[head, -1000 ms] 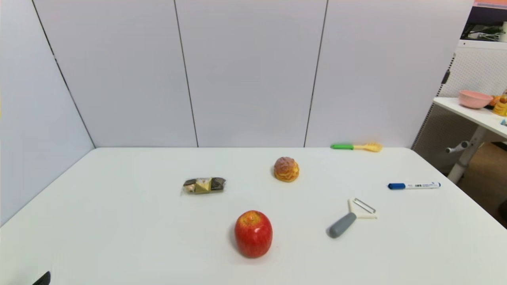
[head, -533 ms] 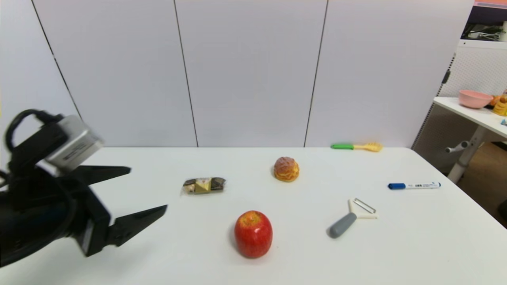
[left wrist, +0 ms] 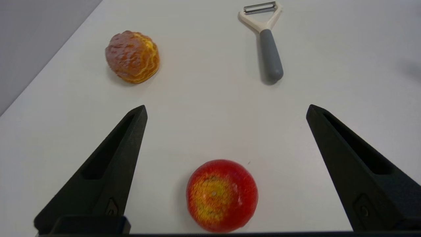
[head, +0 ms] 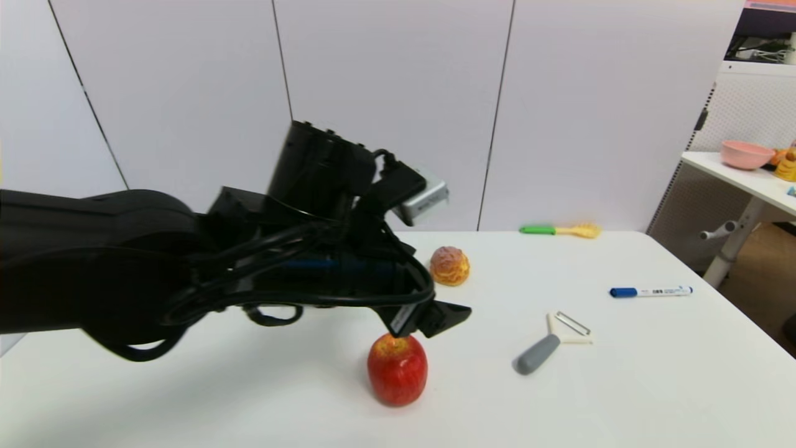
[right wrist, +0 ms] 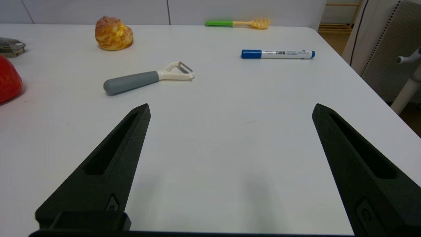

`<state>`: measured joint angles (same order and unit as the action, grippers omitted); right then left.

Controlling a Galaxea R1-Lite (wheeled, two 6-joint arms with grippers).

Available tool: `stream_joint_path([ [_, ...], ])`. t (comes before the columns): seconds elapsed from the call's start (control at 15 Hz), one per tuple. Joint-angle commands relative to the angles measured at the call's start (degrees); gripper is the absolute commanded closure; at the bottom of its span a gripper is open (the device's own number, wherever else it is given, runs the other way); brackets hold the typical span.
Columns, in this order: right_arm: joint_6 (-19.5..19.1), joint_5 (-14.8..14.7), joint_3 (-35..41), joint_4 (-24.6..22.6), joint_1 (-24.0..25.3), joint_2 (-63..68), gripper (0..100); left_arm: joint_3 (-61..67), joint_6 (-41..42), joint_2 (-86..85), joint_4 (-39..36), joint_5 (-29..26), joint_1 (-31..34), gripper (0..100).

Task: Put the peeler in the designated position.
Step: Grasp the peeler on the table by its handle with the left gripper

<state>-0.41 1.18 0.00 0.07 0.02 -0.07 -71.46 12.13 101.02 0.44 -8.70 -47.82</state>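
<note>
The peeler (head: 547, 344) lies flat on the white table, right of centre, its grey handle towards the front left and its cream forked head towards the back right. My left gripper (head: 444, 292) hovers open above the apple (head: 397, 369), a good way left of the peeler. The left wrist view shows the peeler (left wrist: 269, 56) well beyond the gripper (left wrist: 227, 108), which holds nothing. My right gripper (right wrist: 231, 107) hangs open and empty low over the table's front, short of the peeler (right wrist: 138, 81); it is outside the head view. No mark shows a designated position on the tabletop.
A cream puff (head: 449, 266) sits behind the apple. A blue-capped marker (head: 650, 292) lies near the table's right edge, and a green-handled yellow utensil (head: 559, 231) at the back edge. A snack packet (right wrist: 11, 46) is hidden behind my left arm in the head view.
My left arm has swept in from the left edge, across the table, to above the apple, fingers still open. The peeler and other objects have not moved.
</note>
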Motion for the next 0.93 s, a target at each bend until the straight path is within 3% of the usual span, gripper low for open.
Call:
stream_joint_path([
  [0.07,0.0,0.0,0.1,0.0,0.1,0.1,0,-9.3,-1.8,13.5,-0.4,-0.3,-6.0,0],
  [0.47,0.0,0.0,0.1,0.0,0.1,0.1,0,-19.6,-2.5,24.0,-0.4,-0.8,-9.0,0],
  [0.6,0.0,0.0,0.1,0.0,0.1,0.1,0,-21.2,-3.7,26.6,-0.4,-5.8,-9.1,0],
  [0.93,0.0,0.0,0.1,0.0,0.0,0.1,0,-24.3,-4.0,31.2,-0.3,-6.1,-9.1,0],
])
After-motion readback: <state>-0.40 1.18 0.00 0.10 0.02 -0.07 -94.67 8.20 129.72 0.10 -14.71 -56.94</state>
